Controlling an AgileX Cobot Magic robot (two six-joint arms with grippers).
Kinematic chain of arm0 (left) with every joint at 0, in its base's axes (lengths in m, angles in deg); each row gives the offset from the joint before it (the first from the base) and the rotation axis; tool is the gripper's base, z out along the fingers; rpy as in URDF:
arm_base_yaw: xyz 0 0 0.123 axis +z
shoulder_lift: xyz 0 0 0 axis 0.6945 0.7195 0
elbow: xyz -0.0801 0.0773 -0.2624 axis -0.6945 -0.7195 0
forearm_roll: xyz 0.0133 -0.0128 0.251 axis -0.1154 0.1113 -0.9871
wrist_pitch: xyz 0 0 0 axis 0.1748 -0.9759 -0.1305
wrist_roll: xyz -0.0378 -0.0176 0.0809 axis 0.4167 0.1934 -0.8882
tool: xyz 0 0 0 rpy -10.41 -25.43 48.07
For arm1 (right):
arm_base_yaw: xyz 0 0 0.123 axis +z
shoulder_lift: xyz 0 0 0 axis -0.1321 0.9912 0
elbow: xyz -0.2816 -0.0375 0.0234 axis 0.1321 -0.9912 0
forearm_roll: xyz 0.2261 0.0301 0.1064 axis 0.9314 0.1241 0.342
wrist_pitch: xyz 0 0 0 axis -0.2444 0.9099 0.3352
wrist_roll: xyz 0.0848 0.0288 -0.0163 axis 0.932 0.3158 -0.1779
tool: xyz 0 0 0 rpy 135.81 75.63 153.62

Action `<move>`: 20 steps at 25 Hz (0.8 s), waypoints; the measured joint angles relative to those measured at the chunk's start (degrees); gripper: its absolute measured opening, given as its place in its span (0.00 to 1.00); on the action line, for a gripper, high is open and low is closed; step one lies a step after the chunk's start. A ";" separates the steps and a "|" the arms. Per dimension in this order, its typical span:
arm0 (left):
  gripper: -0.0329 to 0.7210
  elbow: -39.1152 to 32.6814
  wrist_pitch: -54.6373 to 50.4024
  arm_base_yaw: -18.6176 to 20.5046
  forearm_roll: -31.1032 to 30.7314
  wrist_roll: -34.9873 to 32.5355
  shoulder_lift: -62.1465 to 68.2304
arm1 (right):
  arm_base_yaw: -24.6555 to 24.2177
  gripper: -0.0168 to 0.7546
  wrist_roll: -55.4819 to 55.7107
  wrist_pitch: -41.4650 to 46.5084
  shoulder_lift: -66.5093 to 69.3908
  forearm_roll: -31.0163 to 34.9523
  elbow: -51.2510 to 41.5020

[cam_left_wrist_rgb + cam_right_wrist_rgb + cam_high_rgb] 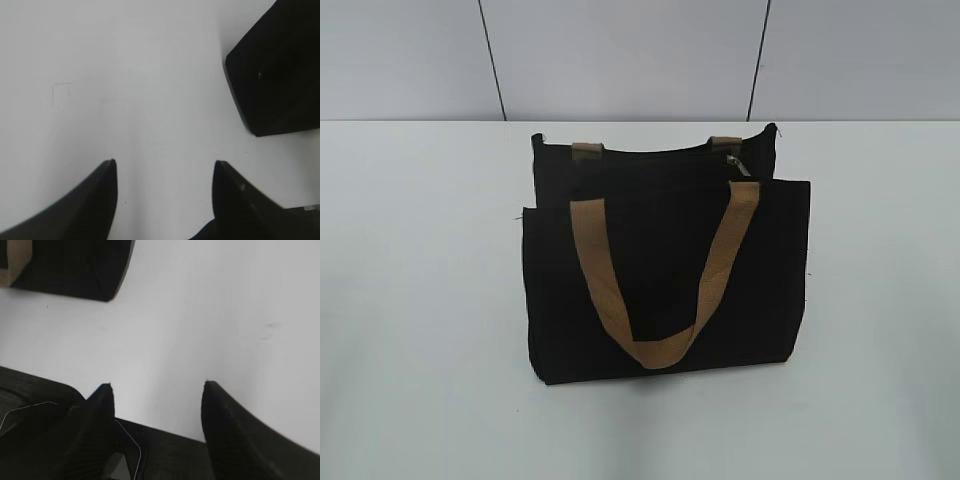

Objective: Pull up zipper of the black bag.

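The black bag [665, 270] stands upright in the middle of the white table [410, 300], with a tan handle [660, 270] hanging down its front. The zipper line runs along its top edge, and a small silver pull tab [734, 165] sits near the right end. No gripper shows in the exterior view. My left gripper [164, 162] is open and empty over bare table, with a corner of the bag [277, 75] at the upper right. My right gripper [156, 386] is open and empty, with a bag corner [75, 267] at the upper left.
A grey panelled wall [620, 55] stands behind the table. A black part with a thin wire [135, 450] lies under the right gripper's fingers.
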 joint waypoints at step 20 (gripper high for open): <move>0.64 -7.80 -0.52 0.00 0.00 -2.76 -24.94 | 0.00 0.59 0.06 -0.61 -28.78 2.40 -11.09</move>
